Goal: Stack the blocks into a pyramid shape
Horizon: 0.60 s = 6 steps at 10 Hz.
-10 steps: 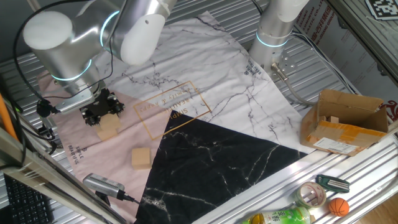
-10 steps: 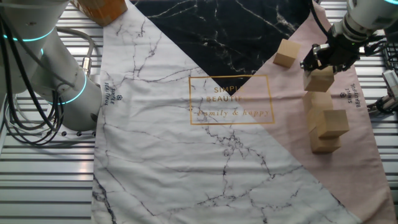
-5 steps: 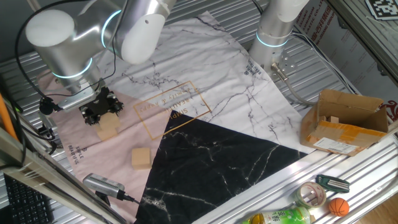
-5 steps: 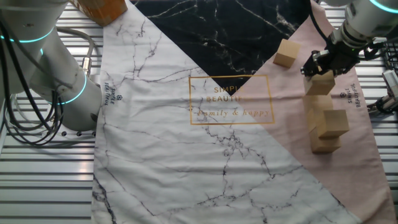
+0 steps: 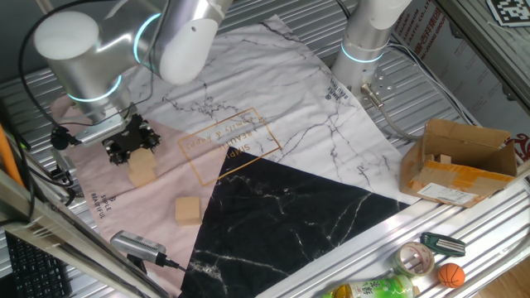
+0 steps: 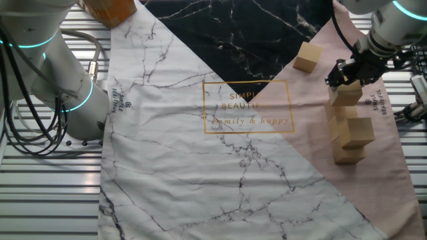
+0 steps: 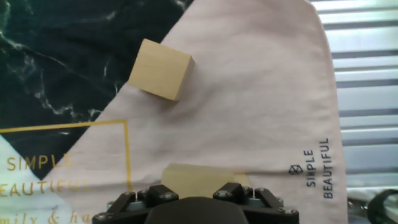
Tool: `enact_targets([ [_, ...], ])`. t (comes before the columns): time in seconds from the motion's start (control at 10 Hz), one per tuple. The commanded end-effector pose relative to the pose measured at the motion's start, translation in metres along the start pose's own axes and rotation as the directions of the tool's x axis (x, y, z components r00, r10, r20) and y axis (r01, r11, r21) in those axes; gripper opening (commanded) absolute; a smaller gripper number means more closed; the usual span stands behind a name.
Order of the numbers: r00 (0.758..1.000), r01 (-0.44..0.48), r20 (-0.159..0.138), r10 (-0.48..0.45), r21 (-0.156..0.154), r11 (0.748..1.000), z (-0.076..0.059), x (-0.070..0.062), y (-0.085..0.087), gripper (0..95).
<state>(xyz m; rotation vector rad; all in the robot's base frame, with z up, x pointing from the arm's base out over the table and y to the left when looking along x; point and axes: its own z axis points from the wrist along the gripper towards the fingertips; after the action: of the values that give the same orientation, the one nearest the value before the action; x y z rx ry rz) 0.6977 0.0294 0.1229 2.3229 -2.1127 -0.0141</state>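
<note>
- Gripper holds a block up over the stack on pink cloth; jaw state: closed on block.
- Step, prob.: placing a block on the pile.
- Lone block lies apart, near black cloth edge.
- Next: set block down, lift clear w/o nudging stack, then fetch lone block.
</note>
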Motion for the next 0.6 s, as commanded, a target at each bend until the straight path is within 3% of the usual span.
enact_targets([
  [0.1, 1.000, -0.002, -0.002, 0.002, 0.015, 1.000, 0.0020, 0.0015, 0.0005, 0.0],
  [0.6, 1.000, 0.000, 0.000, 0.000, 0.032, 0.999, 0.0083, 0.0107, 0.0008, 0.0],
])
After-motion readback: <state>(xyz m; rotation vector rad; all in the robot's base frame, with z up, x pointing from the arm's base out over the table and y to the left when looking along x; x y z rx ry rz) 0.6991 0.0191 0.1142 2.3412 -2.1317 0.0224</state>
